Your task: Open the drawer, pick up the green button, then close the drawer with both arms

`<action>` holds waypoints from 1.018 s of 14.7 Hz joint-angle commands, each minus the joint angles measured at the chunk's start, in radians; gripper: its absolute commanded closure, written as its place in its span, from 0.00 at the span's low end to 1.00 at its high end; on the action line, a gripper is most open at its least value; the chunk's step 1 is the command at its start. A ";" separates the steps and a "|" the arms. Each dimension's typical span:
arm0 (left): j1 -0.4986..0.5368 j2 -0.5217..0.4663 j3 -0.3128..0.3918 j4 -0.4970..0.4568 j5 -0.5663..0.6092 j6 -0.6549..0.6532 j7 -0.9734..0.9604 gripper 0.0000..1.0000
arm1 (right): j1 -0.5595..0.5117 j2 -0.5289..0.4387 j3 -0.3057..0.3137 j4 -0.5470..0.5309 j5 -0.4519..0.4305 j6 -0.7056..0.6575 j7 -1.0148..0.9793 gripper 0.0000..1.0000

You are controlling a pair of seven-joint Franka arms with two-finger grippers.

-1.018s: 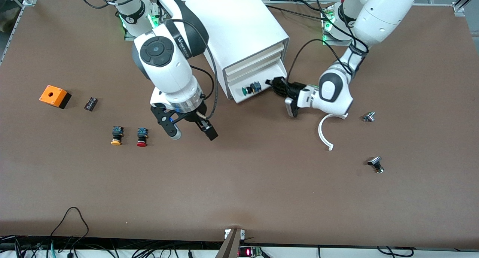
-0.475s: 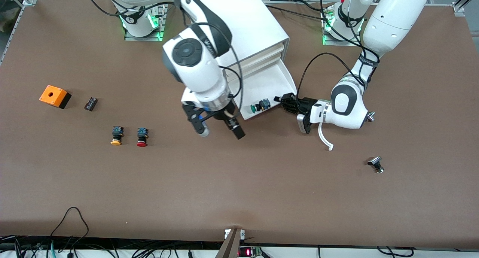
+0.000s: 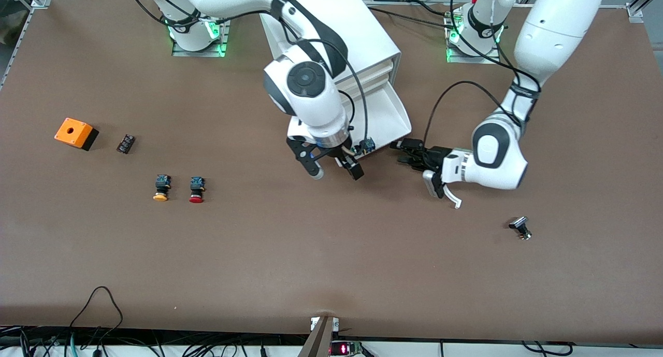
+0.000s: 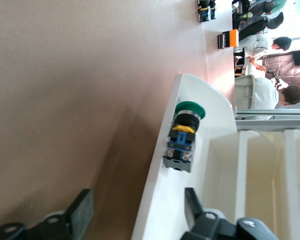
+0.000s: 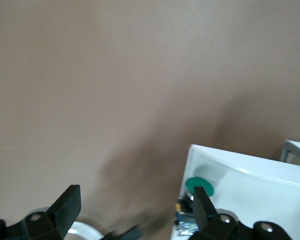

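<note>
The lowest drawer point(image 3: 392, 113) of the white cabinet point(image 3: 336, 30) stands pulled out. The green-capped button point(image 4: 184, 135) lies in it, just inside the front wall; from the front only its blue end point(image 3: 368, 144) shows. My right gripper point(image 3: 334, 170) hangs open over the drawer's front, above the button point(image 5: 199, 187). One right finger point(image 5: 202, 207) is over the drawer point(image 5: 250, 185), the other over the table. My left gripper point(image 3: 404, 153) is open at the drawer's front corner, toward the left arm's end. In its wrist view, my left gripper point(image 4: 137, 212) has the drawer's front wall point(image 4: 165, 200) in line between its fingers, held by neither.
A yellow-capped button point(image 3: 161, 187) and a red-capped button point(image 3: 196, 189) lie toward the right arm's end. An orange box point(image 3: 76, 133) and a small black part point(image 3: 125, 143) lie farther from the camera. A white curved strip point(image 3: 451, 197) and a metal part point(image 3: 520, 228) lie near the left arm.
The drawer has slid farther out. My left gripper was shut on its front, has opened and let go. My right arm has swung from the open table to over the drawer's front.
</note>
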 commanded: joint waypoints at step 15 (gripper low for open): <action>-0.004 -0.057 -0.018 0.478 0.740 -0.359 -0.770 0.00 | 0.120 0.147 0.006 0.074 -0.009 -0.036 -0.068 0.01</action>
